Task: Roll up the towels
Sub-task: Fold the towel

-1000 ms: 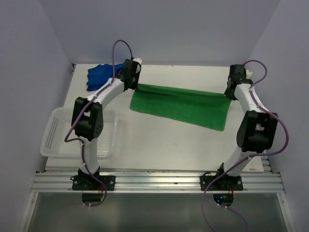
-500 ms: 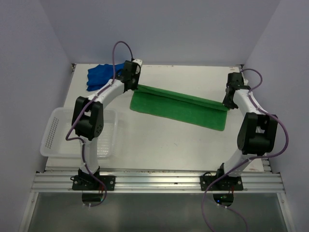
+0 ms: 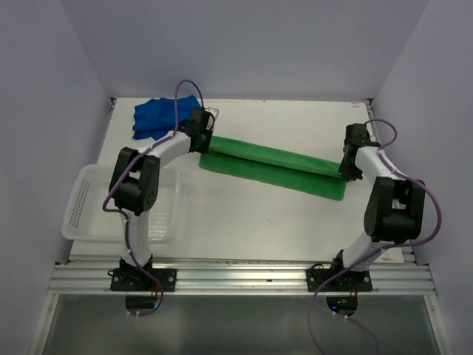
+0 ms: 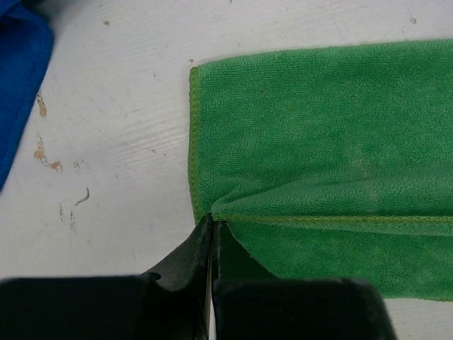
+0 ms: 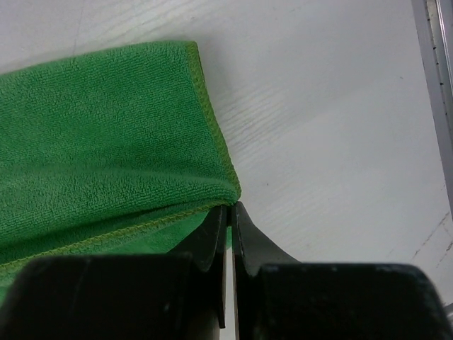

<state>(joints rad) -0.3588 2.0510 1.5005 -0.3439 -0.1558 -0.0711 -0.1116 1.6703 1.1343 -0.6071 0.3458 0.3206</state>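
White basket (image 3: 87, 216) at 8 o'clock. Blue towel (image 3: 151, 117) at 11 o'clock, bunched up, not rolled, nothing touching it. Left gripper (image 4: 212, 225) pinched tight on the left corner of the green towel (image 3: 273, 166). Long green strip across the middle, from 10 o'clock to 3 o'clock, far edge pulled over toward 6 o'clock. Right gripper (image 5: 231, 210) pinched tight on the right corner. Looks like only a fold so far, no roll yet. Both towels left to do.
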